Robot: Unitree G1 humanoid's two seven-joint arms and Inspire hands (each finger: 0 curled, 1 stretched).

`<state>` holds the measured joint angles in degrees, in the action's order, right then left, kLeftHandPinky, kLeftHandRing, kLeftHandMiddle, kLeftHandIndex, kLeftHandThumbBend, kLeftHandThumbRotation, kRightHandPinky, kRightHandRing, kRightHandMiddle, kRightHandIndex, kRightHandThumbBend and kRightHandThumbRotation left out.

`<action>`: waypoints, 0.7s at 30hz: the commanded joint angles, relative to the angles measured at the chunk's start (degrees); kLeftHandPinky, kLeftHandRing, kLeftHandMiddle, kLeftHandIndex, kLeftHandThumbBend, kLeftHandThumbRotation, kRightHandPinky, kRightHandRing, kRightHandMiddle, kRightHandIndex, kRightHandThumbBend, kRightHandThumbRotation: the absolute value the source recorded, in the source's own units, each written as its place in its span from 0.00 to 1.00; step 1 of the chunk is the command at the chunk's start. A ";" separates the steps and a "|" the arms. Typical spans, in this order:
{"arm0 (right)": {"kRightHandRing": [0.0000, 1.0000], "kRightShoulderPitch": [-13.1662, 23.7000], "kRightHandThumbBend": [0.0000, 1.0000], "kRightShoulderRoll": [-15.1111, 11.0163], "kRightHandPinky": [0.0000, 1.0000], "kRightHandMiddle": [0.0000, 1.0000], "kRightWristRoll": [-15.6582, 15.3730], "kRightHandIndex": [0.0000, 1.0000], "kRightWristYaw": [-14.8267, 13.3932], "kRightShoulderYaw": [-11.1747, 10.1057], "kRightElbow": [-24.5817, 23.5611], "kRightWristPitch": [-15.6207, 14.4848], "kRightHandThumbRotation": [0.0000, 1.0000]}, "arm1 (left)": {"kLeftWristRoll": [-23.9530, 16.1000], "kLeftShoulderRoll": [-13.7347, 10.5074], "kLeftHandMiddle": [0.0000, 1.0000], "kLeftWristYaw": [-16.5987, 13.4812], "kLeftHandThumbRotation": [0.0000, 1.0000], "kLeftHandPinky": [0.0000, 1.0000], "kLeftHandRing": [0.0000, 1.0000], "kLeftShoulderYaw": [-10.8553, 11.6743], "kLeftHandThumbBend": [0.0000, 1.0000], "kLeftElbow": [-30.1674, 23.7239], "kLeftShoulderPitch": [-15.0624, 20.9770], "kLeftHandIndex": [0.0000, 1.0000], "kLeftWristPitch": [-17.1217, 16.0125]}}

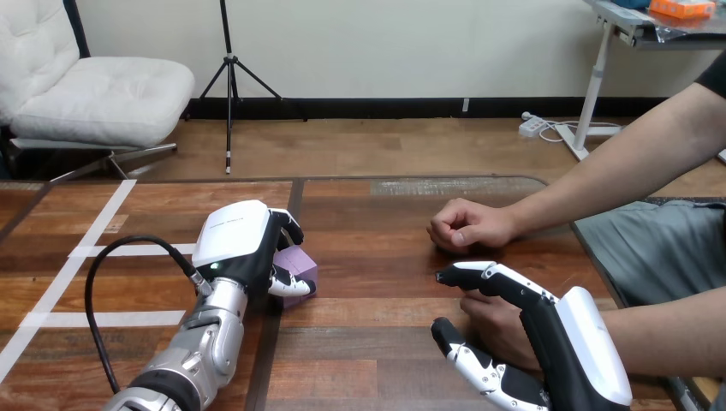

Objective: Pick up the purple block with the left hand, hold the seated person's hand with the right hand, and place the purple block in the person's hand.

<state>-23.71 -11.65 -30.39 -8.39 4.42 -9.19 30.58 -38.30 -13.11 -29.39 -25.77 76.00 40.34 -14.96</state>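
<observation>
Purple block (300, 264) sits on the desk (377, 291), your left hand (240, 244) with fingers curled round it. The person's hand (492, 318), beside your open right hand (565, 347), lies well apart to the right; carry that way.

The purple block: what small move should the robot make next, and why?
Probably lift it straight up off the table. The left robot hand has its fingers curled round the purple block, which seems to rest on the wood, and the right robot hand is at the person's near hand.
</observation>
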 commanded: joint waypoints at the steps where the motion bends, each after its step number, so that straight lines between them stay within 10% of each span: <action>1: 0.72 2.13 0.44 -0.33 0.72 0.71 0.11 0.69 -0.27 -0.19 -2.92 0.38 0.48 | -0.52 -0.69 0.57 -0.02 0.00 0.47 0.50 -0.72 0.60 0.30 0.73 0.58 -0.02; 21: 0.73 2.02 0.44 -0.27 0.73 0.72 0.40 0.69 0.12 -0.27 -3.41 -0.24 0.47 | 1.37 -0.80 0.56 0.12 0.00 0.46 0.49 0.73 0.56 -0.06 -0.13 0.58 -2.37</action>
<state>-23.71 -11.65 -30.37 -8.38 4.42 -9.24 30.49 -37.85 -13.15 -29.53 -25.74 76.01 40.25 -15.65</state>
